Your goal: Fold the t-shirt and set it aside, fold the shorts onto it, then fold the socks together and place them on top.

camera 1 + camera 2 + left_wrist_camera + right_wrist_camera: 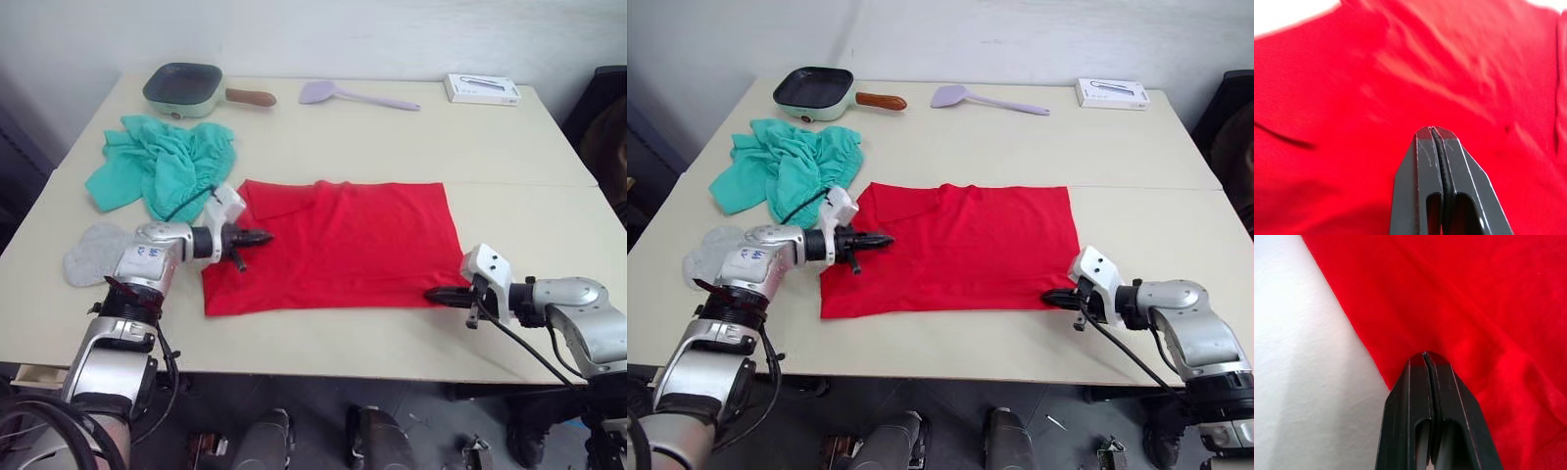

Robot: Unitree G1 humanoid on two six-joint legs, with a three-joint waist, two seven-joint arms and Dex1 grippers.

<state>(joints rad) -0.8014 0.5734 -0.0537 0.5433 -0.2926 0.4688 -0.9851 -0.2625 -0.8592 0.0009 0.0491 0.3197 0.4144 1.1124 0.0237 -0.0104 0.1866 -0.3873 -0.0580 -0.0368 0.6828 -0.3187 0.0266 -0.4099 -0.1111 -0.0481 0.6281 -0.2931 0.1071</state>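
— Across the pale cream table (pixel 323 333), what lies where?

— Two tabletops butted together, with a thin seam running out to the right edge. A plain white wall stands behind, and dark floor shows below the near edge. At the far side sit a mint-green square pan (pixel 184 88) with a brown wooden handle, a lilac spatula (pixel 355 95) and a flat white box (pixel 480 88).

— And the clothes?

— The t-shirt (pixel 353 245) is spread flat in the middle, a bright red, roughly rectangular sheet with one sleeve folded in at its far-left corner; the cloth looks thin and smooth, with shallow creases. The shorts (pixel 162 162) lie crumpled in a teal heap just beyond the left arm, close to the shirt's far-left corner. The socks (pixel 93 253) rest at the left edge, soft grey knit, partly hidden behind the left forearm.

— The grippers?

— The left gripper (pixel 263 236) has its black fingers pressed together, tips over the shirt's left part; I cannot tell whether any cloth is caught between them. The right gripper (pixel 1050 294) is likewise closed tight, tips at the shirt's near-right corner, right where red fabric meets bare table; whether it pinches the hem is not visible.
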